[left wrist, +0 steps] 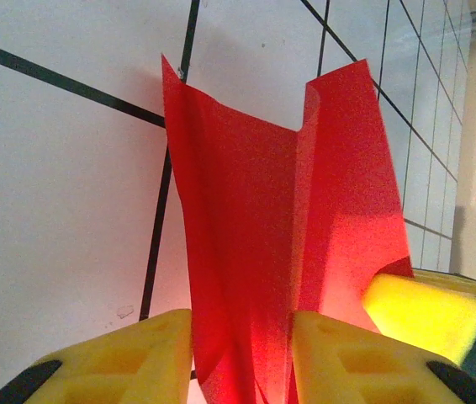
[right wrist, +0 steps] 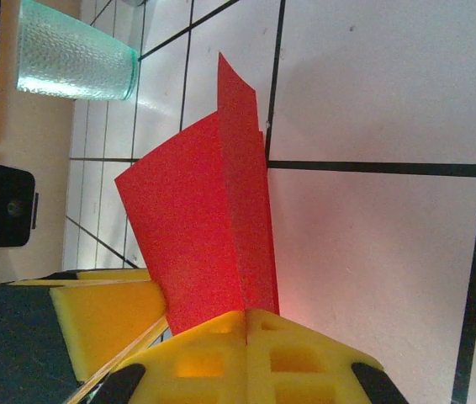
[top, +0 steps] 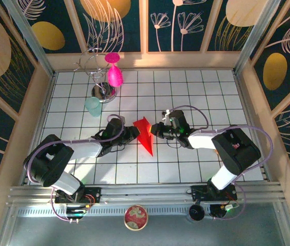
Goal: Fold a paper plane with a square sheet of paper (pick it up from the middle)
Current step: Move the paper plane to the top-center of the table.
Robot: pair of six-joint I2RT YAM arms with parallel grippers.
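**Red paper dart**
- Thin bright red paper, creased into a narrow pointed shape: the red paper dart (top: 145, 134).
- It stands up on its fold off the white gridded desk (top: 196, 87), flaps splayed in a V.
- It is near the pale green pebbled glass tumbler (top: 93, 106), to the tumbler's right and on its arm-base side. The tip points away from the tumbler.

**Right gripper** (right wrist: 246, 316)
- It comes in from the side of the dart away from the tumbler.
- The yellow fingers are together and clamped on the paper, which rises straight out of their seam. The hold looks firm.

**Left gripper** (left wrist: 242, 332)
- It is on the tumbler side of the dart.
- The yellow fingers (left wrist: 137, 353) are apart. The doubled paper fills the gap between them but is not squeezed flat, so there is no pinch yet.

**Judgement**
- The step in hand is the left pinch on the fold, made against the right's hold.
- To do it well:
  - Close squarely across the crease so both layers meet edge to edge.
  - Keep the right hold steady so the paper cannot swing.
  - Pinch low on the fold, where the paper is stiffest.
- Risks:
  - One flap buckles sideways and sets a stray crease.
  - The two pairs of fingers sit just beside each other and may knock.
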